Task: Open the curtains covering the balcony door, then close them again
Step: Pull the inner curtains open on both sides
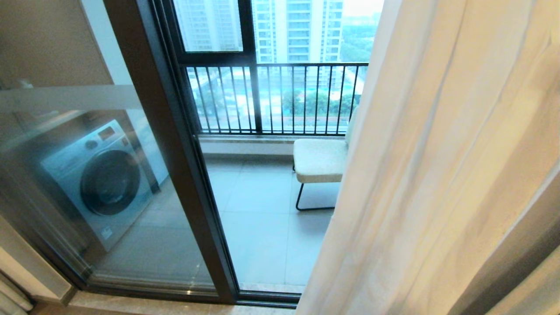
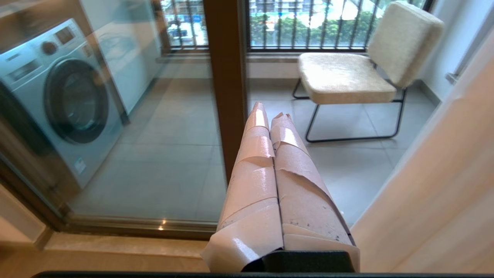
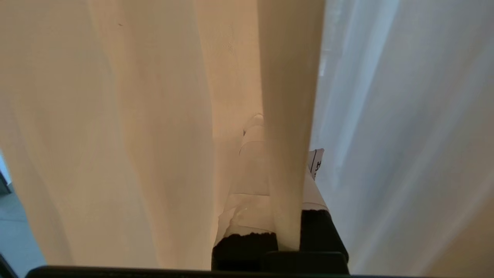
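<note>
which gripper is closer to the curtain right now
Right. The right gripper is shut on a fold of the curtain; the left gripper hangs apart beside it, shut and empty.

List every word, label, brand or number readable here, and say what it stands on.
None can be read in full.
Washing machine: panel markings and a small sticker low on its front, too blurred.
Right gripper, shut on a fold of the curtains: a white tag with black marks, cut off and unreadable.

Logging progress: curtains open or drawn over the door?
Open. Curtains bunched at right; door glass uncovered, chair and washer visible.
</note>
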You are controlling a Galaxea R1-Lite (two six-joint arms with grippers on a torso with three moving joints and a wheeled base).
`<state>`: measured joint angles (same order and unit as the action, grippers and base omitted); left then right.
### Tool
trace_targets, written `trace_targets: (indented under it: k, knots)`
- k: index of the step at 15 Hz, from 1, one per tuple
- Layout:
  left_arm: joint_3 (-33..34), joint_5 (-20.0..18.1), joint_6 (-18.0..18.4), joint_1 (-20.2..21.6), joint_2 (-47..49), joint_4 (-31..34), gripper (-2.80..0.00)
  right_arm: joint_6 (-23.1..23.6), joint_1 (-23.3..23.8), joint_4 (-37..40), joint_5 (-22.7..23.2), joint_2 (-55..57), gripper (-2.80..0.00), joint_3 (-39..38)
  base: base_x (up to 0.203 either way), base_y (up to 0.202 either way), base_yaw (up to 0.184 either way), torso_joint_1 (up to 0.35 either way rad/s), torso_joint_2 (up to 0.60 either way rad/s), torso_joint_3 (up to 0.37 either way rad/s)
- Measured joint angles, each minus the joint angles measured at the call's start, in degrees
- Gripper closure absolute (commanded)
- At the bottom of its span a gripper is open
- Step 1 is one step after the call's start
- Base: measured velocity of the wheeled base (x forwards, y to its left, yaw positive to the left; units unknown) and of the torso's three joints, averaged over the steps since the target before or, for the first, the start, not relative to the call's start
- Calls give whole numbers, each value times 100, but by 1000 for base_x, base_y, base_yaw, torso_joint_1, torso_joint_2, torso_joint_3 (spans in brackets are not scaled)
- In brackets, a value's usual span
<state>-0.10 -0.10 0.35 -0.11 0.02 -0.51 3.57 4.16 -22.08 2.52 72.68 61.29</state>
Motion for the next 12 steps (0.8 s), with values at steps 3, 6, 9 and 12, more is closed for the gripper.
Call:
trace_targets:
  k: [3, 6, 9, 12]
  knots:
    - [0, 2, 0, 4, 0, 0, 0, -11, -5, -2, 1, 2, 0, -7, 0, -191, 1, 0, 3, 5]
    - [0, 2, 0, 4, 0, 0, 0, -9, -2, 1, 0, 9, 0, -13, 0, -191, 2, 2, 3, 4]
    - [0, 0, 0, 0, 0, 0, 0, -10, -5, -2, 1, 9, 0, -16, 0, -191, 1, -1, 6, 2]
    - [0, 0, 0, 1, 0, 0, 0, -9, -5, -6, 1, 15, 0, -16, 0, -192, -2, 2, 3, 1]
